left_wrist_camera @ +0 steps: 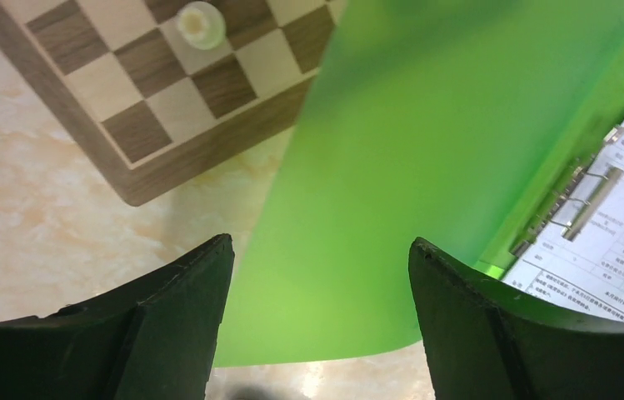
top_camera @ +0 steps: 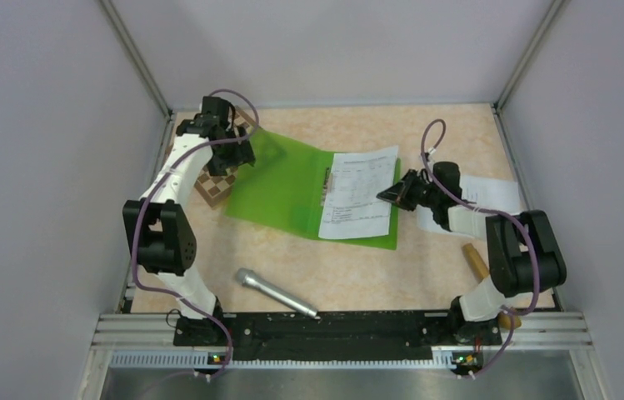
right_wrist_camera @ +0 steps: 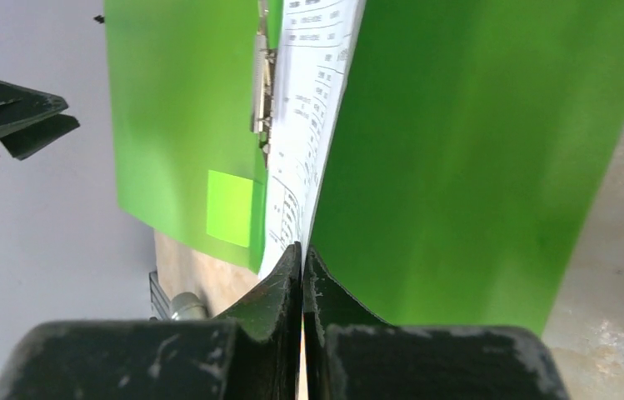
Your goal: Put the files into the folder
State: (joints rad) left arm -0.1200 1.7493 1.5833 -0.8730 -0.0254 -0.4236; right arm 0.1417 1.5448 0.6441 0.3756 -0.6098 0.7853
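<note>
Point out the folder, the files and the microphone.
folder (top_camera: 279,187): top view, bare left cover.
files (top_camera: 362,196): top view, middle of the sheet in the folder.
microphone (top_camera: 282,296): top view, mid-barrel.

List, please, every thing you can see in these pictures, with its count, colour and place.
folder: 1, bright green, lying open mid-table
sheet in folder: 1, white with black print, on the folder's right half
second sheet: 1, white, right of the folder, partly under the right arm
metal clip: 1, silver, along the folder's spine
chessboard: 1, brown checkered, left of the folder, partly under its cover
chess piece: 1, pale, on the chessboard
microphone: 1, silver, near the front edge
wooden stick: 1, tan, right side
table: 1, beige marbled
left pincer: 1, black, open above the folder's left cover
right pincer: 1, black, shut on the sheet's edge
</note>
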